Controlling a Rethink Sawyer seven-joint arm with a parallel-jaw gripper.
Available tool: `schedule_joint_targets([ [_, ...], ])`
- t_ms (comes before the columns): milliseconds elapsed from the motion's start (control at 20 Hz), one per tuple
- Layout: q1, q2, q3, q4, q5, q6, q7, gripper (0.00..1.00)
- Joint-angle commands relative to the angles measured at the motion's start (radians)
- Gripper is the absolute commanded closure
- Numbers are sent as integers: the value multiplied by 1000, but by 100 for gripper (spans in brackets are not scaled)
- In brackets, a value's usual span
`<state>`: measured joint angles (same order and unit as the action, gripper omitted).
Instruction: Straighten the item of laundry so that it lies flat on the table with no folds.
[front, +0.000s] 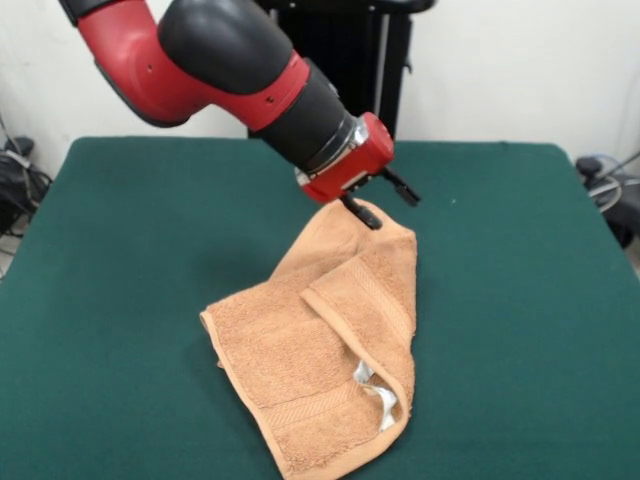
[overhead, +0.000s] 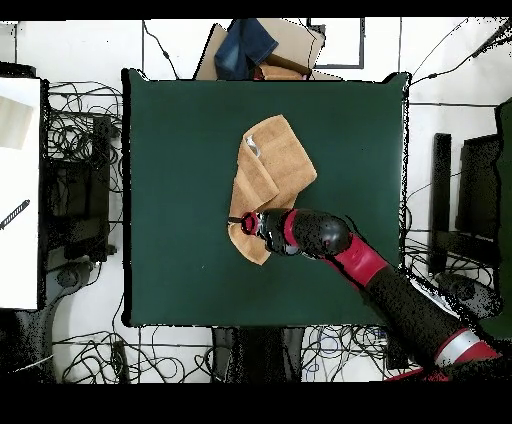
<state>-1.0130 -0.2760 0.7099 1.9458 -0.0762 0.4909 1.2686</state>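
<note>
The light orange-tan towel (front: 300, 370) lies crumpled in the middle of the dark green table (front: 130, 250). Its right side is folded over on itself, and its white label (front: 380, 398) shows near the front corner. My gripper (front: 385, 203) hangs tilted at the towel's far end. Its two black fingers stand apart, and the lower one (front: 364, 213) hovers above the towel's far edge; nothing shows between them. In the overhead view the gripper (overhead: 238, 222) is over the left edge of the towel (overhead: 280, 160), near its end closest to the robot's base.
The red and black arm (front: 230, 70) reaches in from the upper left of the front view. A cardboard box with blue cloth (overhead: 255, 48) sits just beyond the table's far edge in the overhead view. Cables and equipment surround the table.
</note>
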Motion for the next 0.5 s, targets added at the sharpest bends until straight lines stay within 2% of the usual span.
schedule_joint_targets([
  [50, 12, 17, 0, -113, 61, 74, 103, 0],
  [500, 22, 53, -6, -183, 83, 118, 87, 0],
])
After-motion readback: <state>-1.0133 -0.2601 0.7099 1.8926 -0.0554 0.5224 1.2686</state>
